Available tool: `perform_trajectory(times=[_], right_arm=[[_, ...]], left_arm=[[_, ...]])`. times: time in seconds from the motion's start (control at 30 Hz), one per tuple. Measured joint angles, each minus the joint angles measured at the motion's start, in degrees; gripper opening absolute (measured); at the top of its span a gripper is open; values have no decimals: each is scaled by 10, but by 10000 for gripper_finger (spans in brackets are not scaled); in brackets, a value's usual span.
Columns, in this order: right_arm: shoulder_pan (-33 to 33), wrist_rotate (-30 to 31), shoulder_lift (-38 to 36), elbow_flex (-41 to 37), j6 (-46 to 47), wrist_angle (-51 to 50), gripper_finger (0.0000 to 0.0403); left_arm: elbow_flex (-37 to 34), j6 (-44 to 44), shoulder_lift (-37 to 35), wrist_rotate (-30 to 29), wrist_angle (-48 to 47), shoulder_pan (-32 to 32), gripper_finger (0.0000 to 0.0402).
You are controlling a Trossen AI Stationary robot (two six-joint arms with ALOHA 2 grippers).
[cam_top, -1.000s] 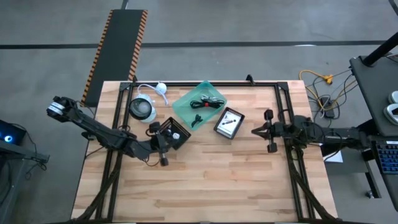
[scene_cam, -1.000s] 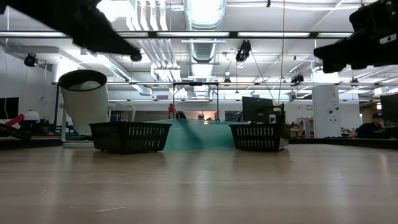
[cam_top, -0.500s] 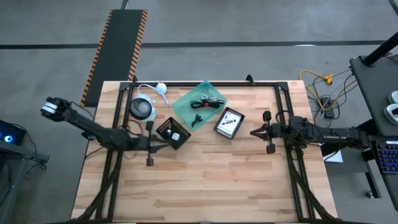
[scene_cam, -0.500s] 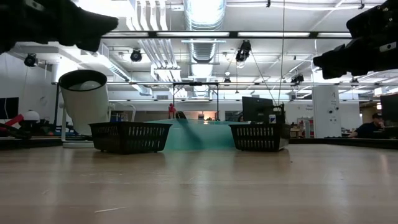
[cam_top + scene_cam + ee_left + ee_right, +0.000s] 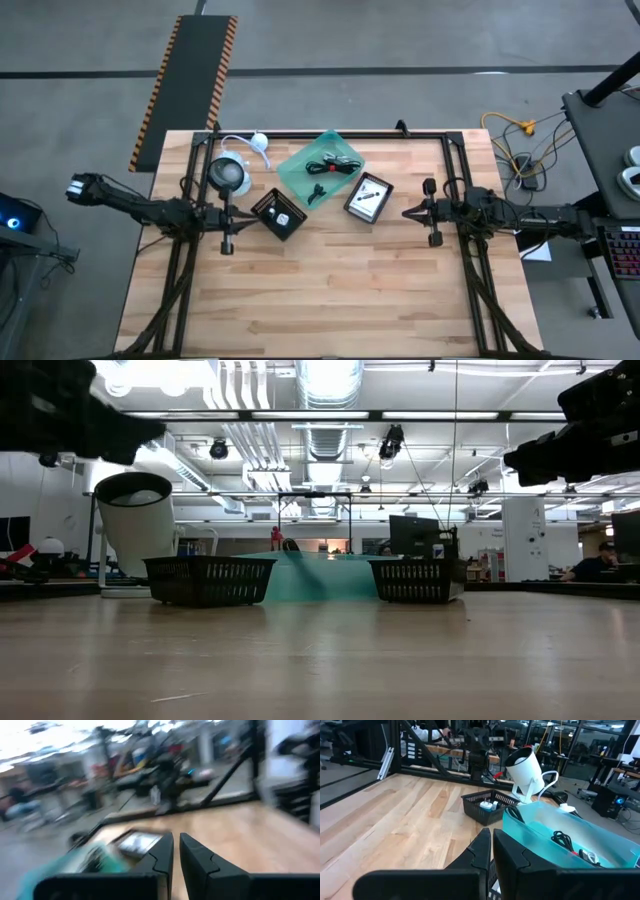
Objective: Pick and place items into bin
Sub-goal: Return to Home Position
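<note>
Wood counter (image 5: pixel 330 290) in a big workshop, nothing fancy. On it the black cable (image 5: pixel 333 165) with its red tie lies in the teal tray (image 5: pixel 298 172), which sits between the two hands, nearer the counter's far edge than either. The left bin (image 5: pixel 208 580) is just beside the left hand (image 5: pixel 176 837). The right bin (image 5: pixel 418 580), with a white packet (image 5: pixel 368 197) inside, is near the right hand (image 5: pixel 491 834). Both hands are clenched on nothing, hovering above the counter, well apart from each other.
</note>
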Motion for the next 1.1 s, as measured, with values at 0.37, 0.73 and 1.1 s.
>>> perform_trajectory(times=[0.37,0.73,1.1], right_arm=[[0,14,-1,2,-13,1,8],[0,15,-1,2,-26,1,8],[0,13,-1,-1,62,43,8]], left_arm=[[-25,-34,-209,24,-186,0,15],[-25,-79,-165,18,-195,0,15],[-26,-89,-183,18,-196,0,15]])
